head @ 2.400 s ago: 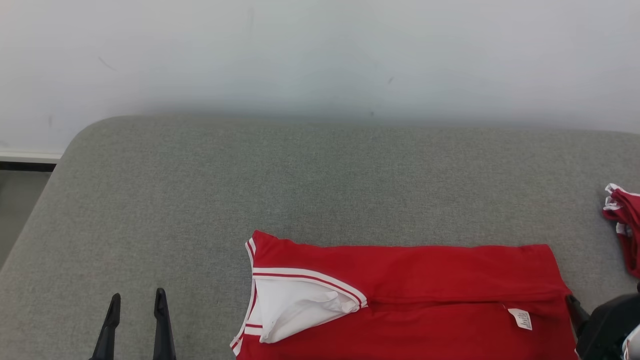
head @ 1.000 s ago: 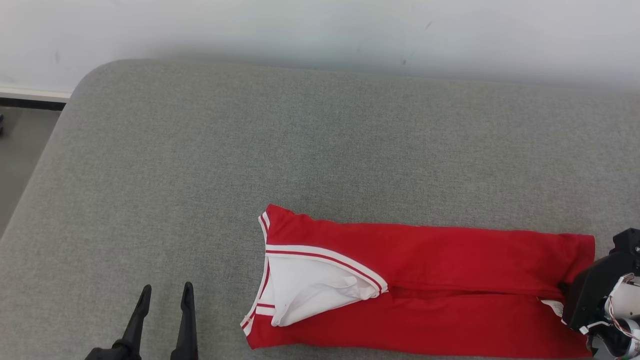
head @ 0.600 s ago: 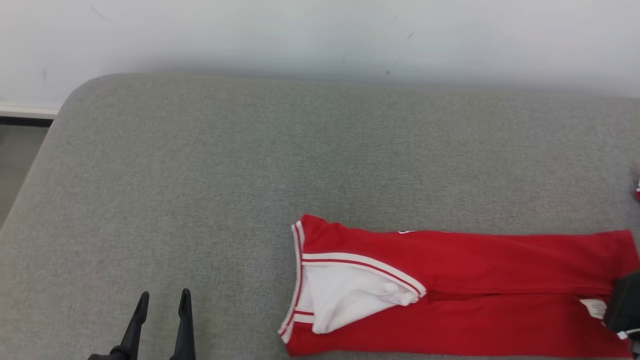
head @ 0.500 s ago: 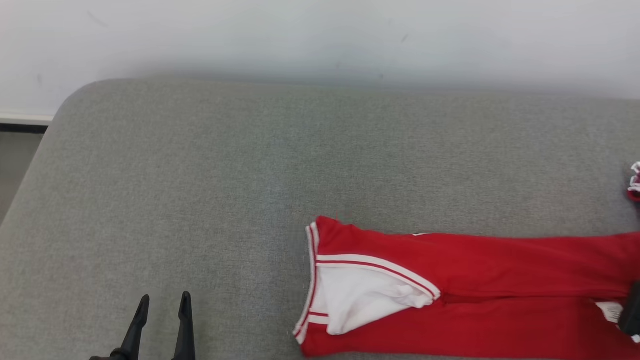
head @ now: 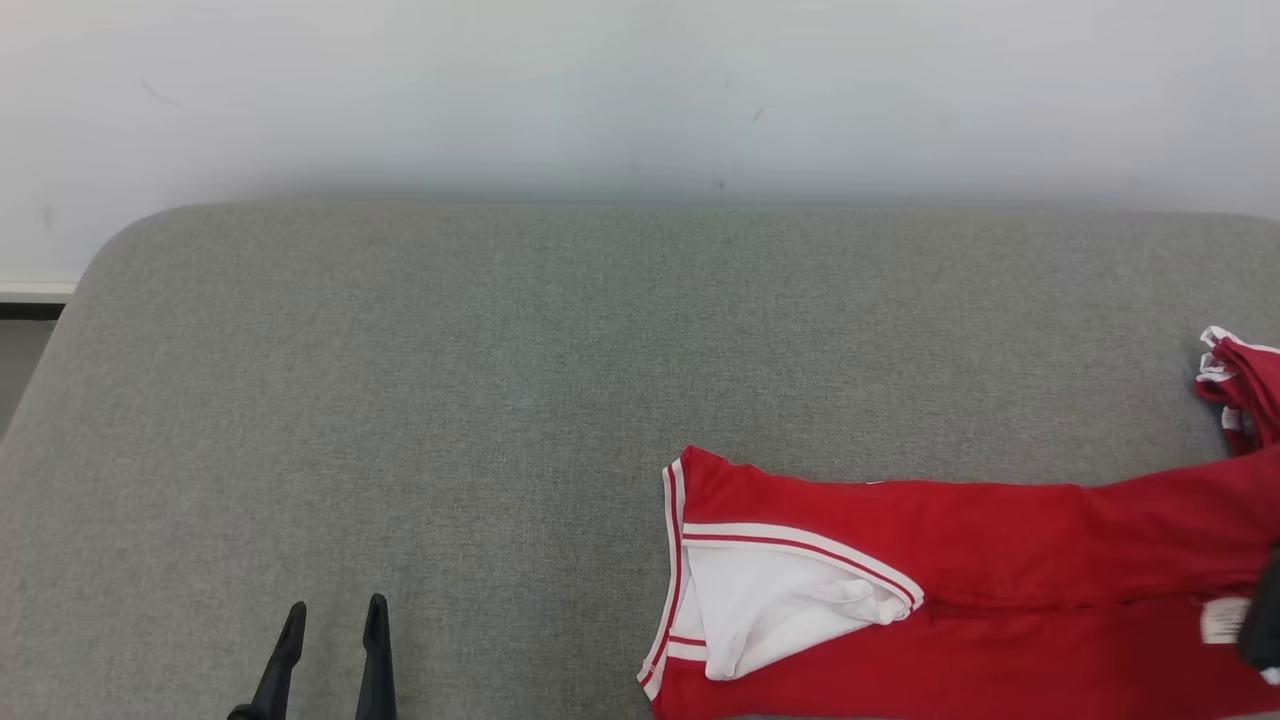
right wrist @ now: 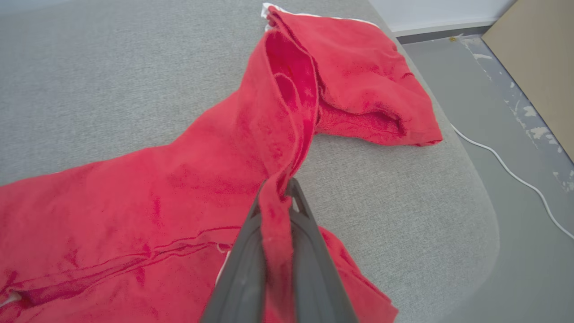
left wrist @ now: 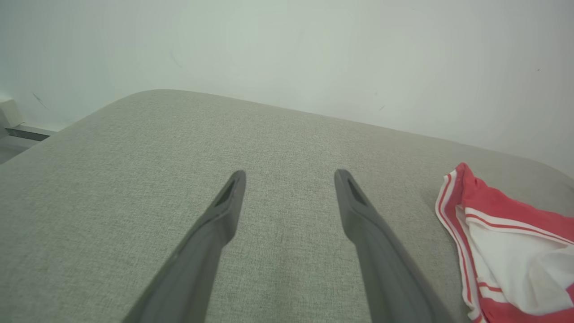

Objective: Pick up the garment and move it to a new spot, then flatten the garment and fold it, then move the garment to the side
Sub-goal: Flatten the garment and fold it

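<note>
The garment (head: 950, 590) is red with white trim and a white lining at its neck, folded lengthwise and lying at the lower right of the grey padded surface (head: 400, 400). Its neck end shows in the left wrist view (left wrist: 506, 242). My right gripper (right wrist: 280, 193) is shut on a bunched red edge of the garment (right wrist: 157, 193) at its far right end, lifting it into a ridge. My left gripper (head: 336, 603) stands open over bare surface, well left of the neck end, with nothing between its fingers (left wrist: 224, 211).
A second red heap (head: 1245, 395) lies at the right edge, touching the held fabric (right wrist: 367, 80). The surface's rounded right edge is close to my right gripper; beyond it are floor, a white cable (right wrist: 515, 175) and a brown board (right wrist: 538, 58).
The garment has slid to the right across the surface, its right end drawn up and narrowed in my right gripper. The head camera has also shifted. My left gripper stays open.
</note>
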